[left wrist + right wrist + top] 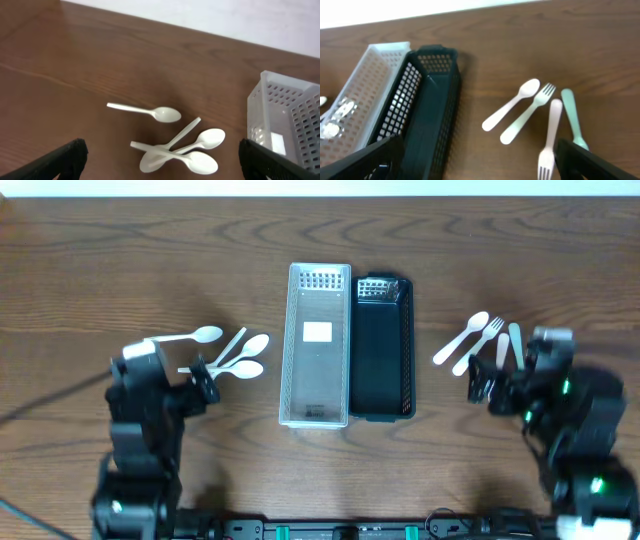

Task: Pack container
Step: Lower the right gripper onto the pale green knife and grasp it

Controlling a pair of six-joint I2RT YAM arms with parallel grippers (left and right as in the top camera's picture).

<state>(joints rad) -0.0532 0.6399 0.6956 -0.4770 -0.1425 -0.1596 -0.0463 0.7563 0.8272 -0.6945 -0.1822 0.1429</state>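
A white perforated basket (pixel 287 345) and a black basket (pixel 409 345) stand side by side at the table's middle. Four white plastic spoons (pixel 243 358) lie left of them; in the left wrist view one lies apart (pixel 159 113) and the others cross in a pile (pixel 185 152). My left gripper (pixel 205 378) is open and empty just near of the pile, which shows between its fingers (pixel 161 150). Pastel cutlery lies to the right: a pink spoon (pixel 512 104), a green fork (pixel 527 114), a pink fork (pixel 550 132) and a green handle (pixel 572 117). My right gripper (pixel 480 380) is open and empty beside them (pixel 477 150).
The white basket (pixel 287 115) holds only a white label on its floor. Both baskets show in the right wrist view, white (pixel 365 85) and black (pixel 427 110). The table is dark wood, with a pale wall behind its far edge.
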